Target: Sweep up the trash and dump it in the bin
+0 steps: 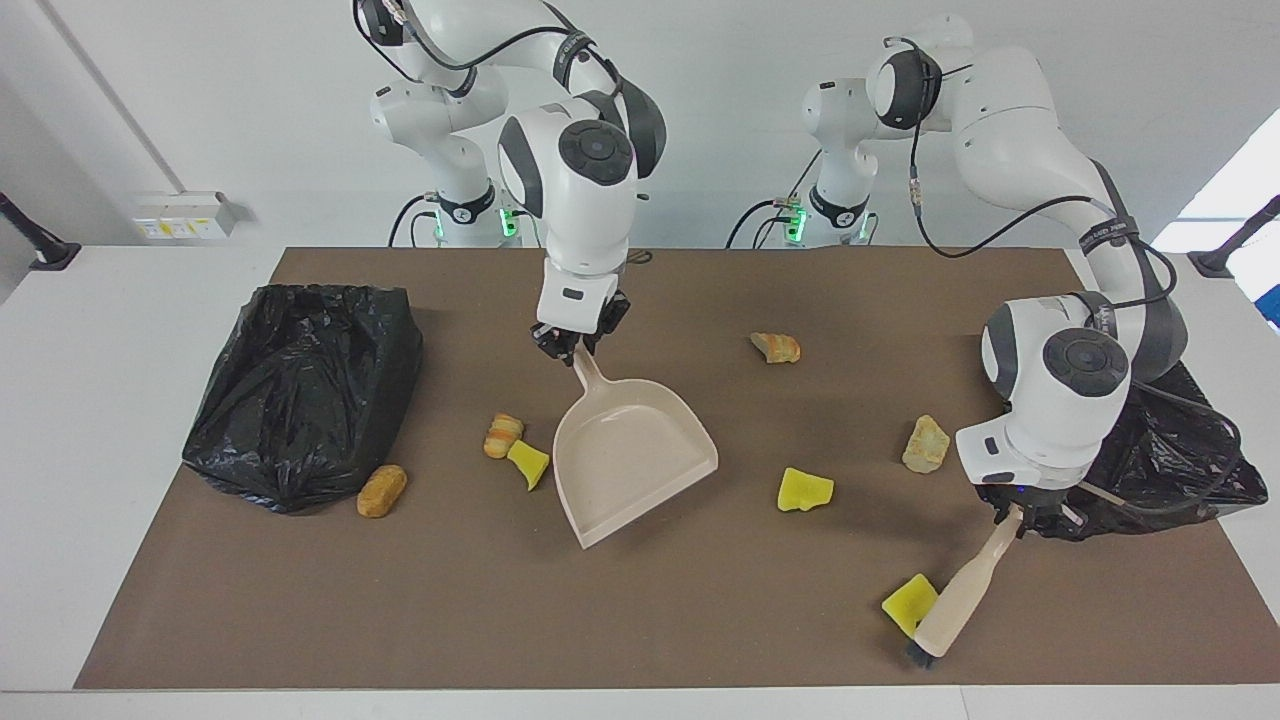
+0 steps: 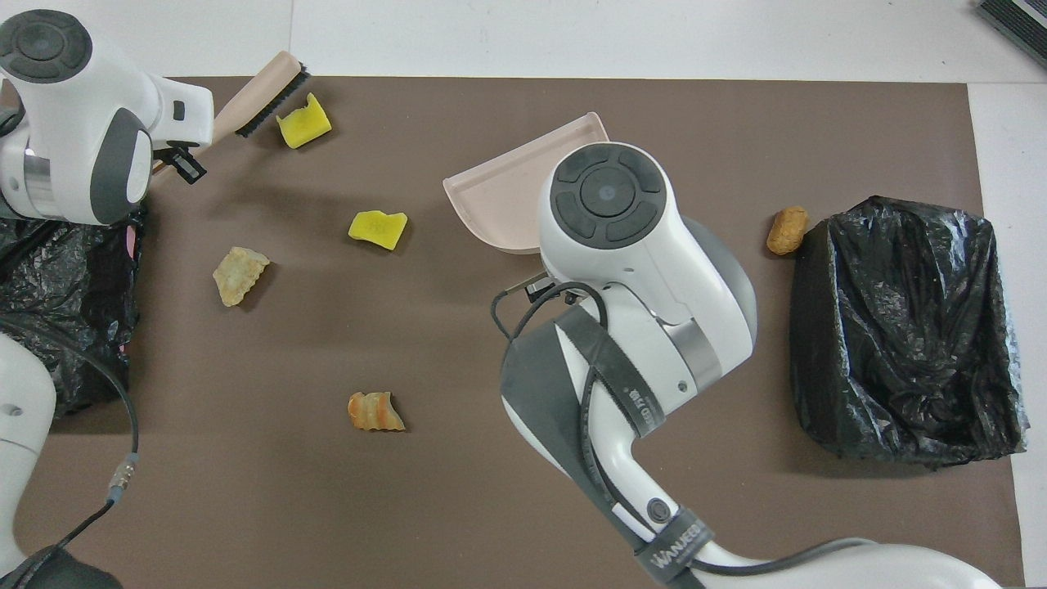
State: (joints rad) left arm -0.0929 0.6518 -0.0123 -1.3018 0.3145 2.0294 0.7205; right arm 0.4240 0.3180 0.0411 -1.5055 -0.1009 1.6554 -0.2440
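Both claws loaded. My right gripper (image 1: 572, 350) is pinched on the dustpan (image 1: 632, 458) handle; the pan hangs tilted under it, mouth angled away from the robots. My left gripper (image 1: 1020, 513) is clamped on the brush (image 1: 960, 598) handle, with the bristles low just beside a yellow chunk (image 1: 908, 602).

Trash is all loose on the mat:
- yellow chunk (image 1: 528, 462) and striped lump (image 1: 503, 435) right beside the pan's edge
- tan lump (image 1: 382, 490) against the bin bag (image 1: 300, 390)
- yellow chunk (image 1: 804, 490), tan lump (image 1: 926, 444) and orange lump (image 1: 776, 347) between my two claws

Step, as I read it: set the pan lip flat on the mat, no gap, mouth facing the brush. Short low strokes so the light chunks don't hop the lip. Keep the pan level before the carry to the bag.
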